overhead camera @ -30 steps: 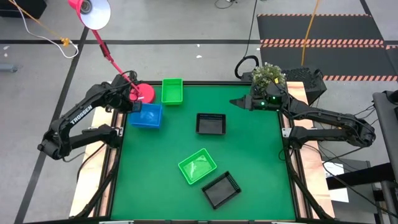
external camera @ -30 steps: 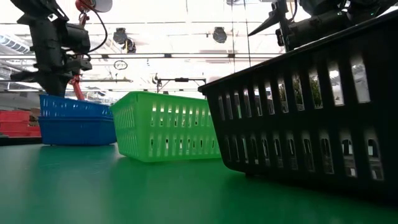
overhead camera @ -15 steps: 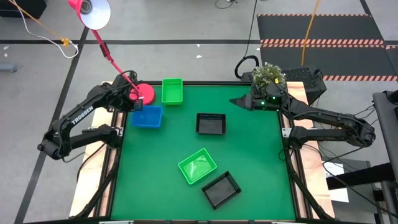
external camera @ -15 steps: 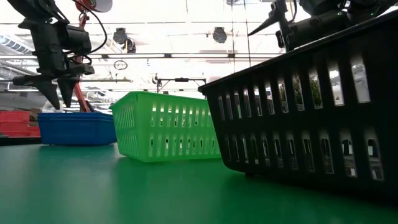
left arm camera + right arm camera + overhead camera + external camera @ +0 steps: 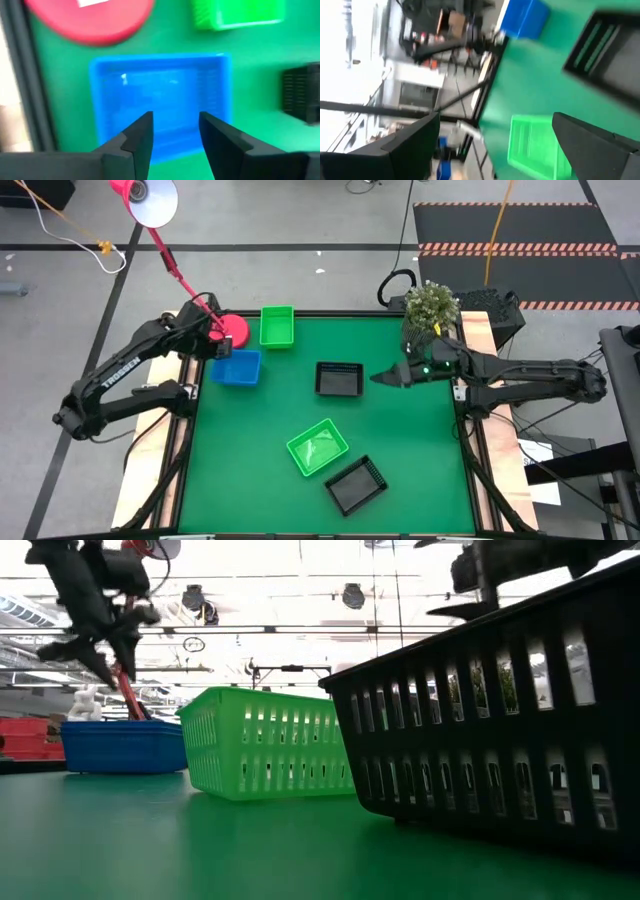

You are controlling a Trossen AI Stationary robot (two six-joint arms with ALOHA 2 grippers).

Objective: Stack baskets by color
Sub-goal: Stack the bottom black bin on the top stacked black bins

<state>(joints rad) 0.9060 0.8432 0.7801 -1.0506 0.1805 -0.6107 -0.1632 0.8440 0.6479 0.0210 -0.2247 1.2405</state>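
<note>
- Five slatted plastic baskets show from above on the green tabletop (image 5: 400, 440): blue (image 5: 236, 367), two green (image 5: 277, 326) (image 5: 318, 447), two black (image 5: 339, 379) (image 5: 356, 484).
- Left hand (image 5: 172, 131) hovers over the blue basket near the pink lamp base (image 5: 233, 330), fingers apart, holding nothing.
- Right hand (image 5: 380, 378) hangs beside the upper black basket, fingers wide apart.

Even, bright overhead light fell on the green table (image 5: 400, 450), leaving only faint, soft shadows beside the baskets. In the low view the ceiling lights glared white behind the near black basket (image 5: 500, 730), which loomed large and soft. Both wrist views were smeared, the blue basket (image 5: 160, 100) blurred at its edges
</note>
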